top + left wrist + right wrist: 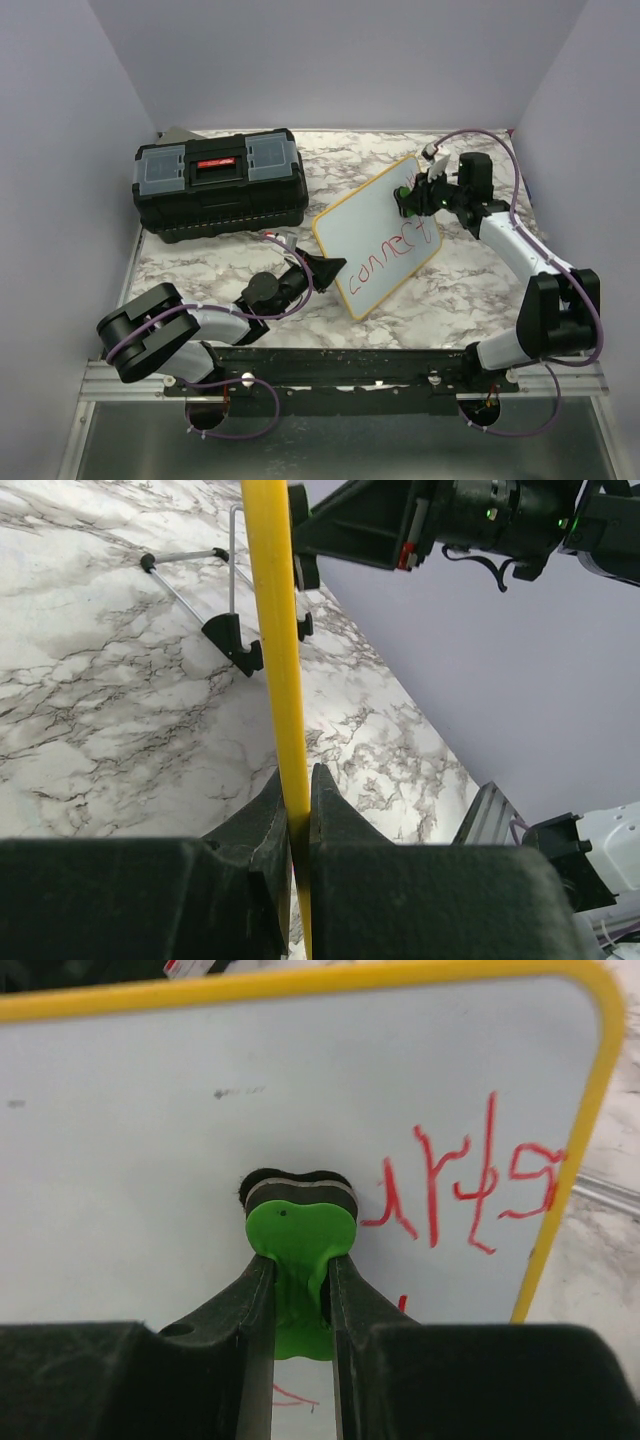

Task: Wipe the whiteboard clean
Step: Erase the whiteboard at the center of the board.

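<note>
The whiteboard [385,232] with a yellow frame stands tilted in the middle of the table, with red handwriting on its lower and right parts. My left gripper [322,272] is shut on its yellow edge [272,630] at the near left side. My right gripper [420,195] is shut on a green eraser [298,1250] whose dark felt presses against the board face [130,1160], above the lower red writing. The board's black feet and wire stand [228,630] show in the left wrist view.
A black toolbox [220,180] with grey lid compartments sits at the back left. Marble tabletop [470,290] lies around the board. Lilac walls close the back and sides. The metal rail [330,375] runs along the near edge.
</note>
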Robot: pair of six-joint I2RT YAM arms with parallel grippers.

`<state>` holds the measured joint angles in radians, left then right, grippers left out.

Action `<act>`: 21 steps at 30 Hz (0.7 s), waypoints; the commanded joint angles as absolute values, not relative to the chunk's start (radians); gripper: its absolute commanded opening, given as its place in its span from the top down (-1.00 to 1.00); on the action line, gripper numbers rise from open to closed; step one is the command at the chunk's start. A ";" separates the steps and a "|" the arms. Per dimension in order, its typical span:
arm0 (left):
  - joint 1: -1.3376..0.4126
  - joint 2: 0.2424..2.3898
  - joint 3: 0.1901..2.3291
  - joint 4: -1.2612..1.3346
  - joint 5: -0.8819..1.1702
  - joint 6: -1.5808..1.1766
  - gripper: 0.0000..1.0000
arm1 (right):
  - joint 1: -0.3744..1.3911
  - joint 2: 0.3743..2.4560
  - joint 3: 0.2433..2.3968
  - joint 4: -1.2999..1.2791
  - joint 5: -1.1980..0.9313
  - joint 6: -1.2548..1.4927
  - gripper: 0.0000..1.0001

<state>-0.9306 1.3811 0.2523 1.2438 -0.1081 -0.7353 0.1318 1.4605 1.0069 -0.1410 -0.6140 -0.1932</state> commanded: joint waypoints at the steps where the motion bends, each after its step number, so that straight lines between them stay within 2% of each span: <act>1: -0.953 1.378 0.257 1.312 0.018 -0.709 1.00 | 0.138 1.494 1.079 0.028 -0.442 -0.037 0.99; 4: -0.953 1.374 0.252 1.312 0.016 -0.707 1.00 | 0.138 1.502 1.081 0.041 -0.287 -0.026 0.99; 7: -0.953 1.373 0.247 1.315 0.014 -0.706 1.00 | 0.135 1.499 1.052 0.020 -0.250 -0.071 0.99; 10: -0.953 1.372 0.245 1.322 0.014 -0.704 1.00 | 0.135 1.491 1.017 -0.072 -0.322 -0.160 0.99; 17: -0.953 1.386 0.246 1.337 0.017 -0.708 1.00 | 0.135 1.487 0.980 -0.250 -0.711 -0.364 0.99; 21: -0.953 1.384 0.245 1.337 0.017 -0.710 1.00 | 0.135 1.507 1.024 -0.168 -0.696 -0.247 0.99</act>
